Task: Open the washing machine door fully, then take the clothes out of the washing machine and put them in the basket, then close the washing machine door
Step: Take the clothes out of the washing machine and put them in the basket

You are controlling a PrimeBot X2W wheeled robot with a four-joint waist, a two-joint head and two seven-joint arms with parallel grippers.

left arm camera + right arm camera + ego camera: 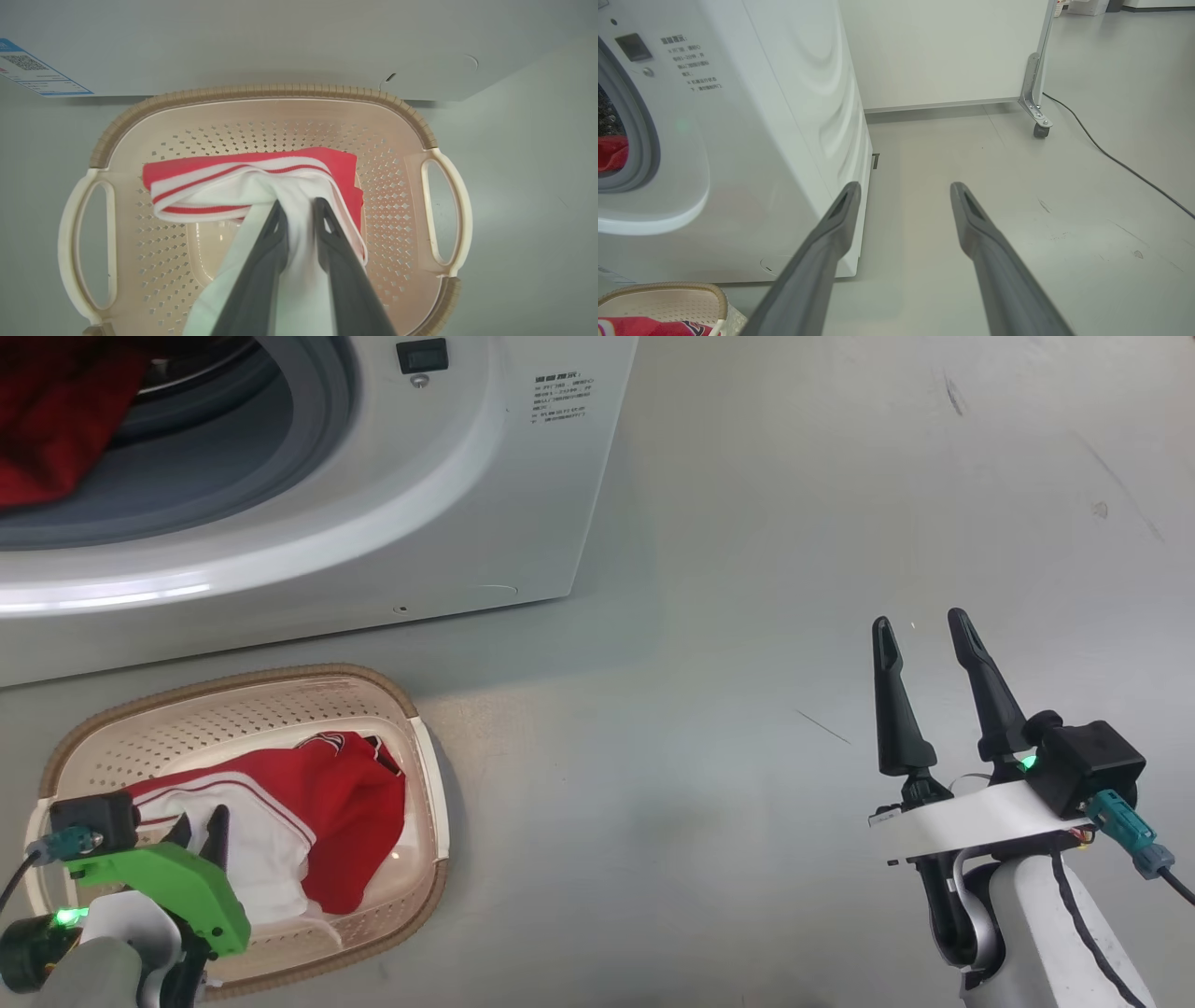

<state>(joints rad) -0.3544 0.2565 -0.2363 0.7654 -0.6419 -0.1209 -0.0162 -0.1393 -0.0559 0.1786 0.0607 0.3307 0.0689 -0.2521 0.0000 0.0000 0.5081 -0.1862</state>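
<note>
The white washing machine [523,504] stands at the upper left, its grey-ringed opening [233,457] uncovered; its door is out of view. Red clothes [56,420] lie inside the drum. In front of it on the floor sits the cream basket [411,709] with a red and white garment [345,812] in it. My left gripper [198,826] hangs over the basket, its fingers close together with the garment's white fabric [261,196] bunched between them. My right gripper [920,625] stands open over bare floor to the right, holding nothing.
Grey floor [840,476] stretches to the right of the washer. In the right wrist view a white panel on a caster [1040,130] stands behind the washer, and a black cable [1111,158] runs across the floor.
</note>
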